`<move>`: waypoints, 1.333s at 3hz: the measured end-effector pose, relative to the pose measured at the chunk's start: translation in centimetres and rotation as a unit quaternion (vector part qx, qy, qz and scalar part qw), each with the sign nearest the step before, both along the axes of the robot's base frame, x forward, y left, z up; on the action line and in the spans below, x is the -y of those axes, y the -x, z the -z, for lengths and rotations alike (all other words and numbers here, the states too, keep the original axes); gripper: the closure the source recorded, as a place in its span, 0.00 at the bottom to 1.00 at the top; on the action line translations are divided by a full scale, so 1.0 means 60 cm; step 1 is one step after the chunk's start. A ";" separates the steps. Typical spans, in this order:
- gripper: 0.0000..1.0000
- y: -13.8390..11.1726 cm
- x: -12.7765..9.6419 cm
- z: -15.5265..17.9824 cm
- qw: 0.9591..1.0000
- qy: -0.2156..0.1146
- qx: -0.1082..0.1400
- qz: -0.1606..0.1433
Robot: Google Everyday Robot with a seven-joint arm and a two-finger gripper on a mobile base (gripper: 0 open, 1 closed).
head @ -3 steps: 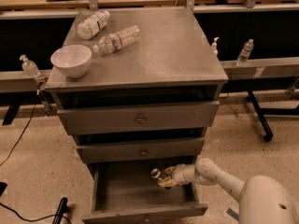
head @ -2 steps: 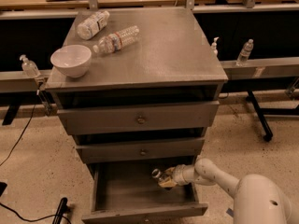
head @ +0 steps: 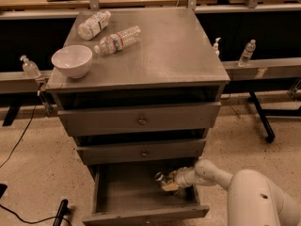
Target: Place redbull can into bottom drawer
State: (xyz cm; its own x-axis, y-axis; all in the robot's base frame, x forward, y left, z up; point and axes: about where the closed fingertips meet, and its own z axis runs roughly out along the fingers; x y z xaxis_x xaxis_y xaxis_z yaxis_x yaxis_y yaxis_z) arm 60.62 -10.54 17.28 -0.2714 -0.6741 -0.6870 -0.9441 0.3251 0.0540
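The bottom drawer is pulled open and shows a plain grey interior. My gripper reaches in from the right, over the drawer's right rear part. It is opening around the redbull can, a small shiny silver thing at its tip, at the drawer floor. The white arm runs back to the robot body at the lower right. Most of the can is hidden by the gripper.
The two upper drawers are nearly closed. On the cabinet top lie two clear water bottles and a white bowl. Benches with small bottles stand behind. A cable runs over the floor at left.
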 end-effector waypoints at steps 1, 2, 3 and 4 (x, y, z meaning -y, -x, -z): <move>0.37 0.002 -0.007 0.001 1.000 -0.003 0.002 -0.004; 0.14 0.004 -0.010 0.003 1.000 -0.004 0.000 -0.004; 0.00 0.007 -0.013 0.005 1.000 -0.005 -0.001 -0.006; 0.00 0.007 -0.014 0.005 1.000 -0.005 -0.001 -0.006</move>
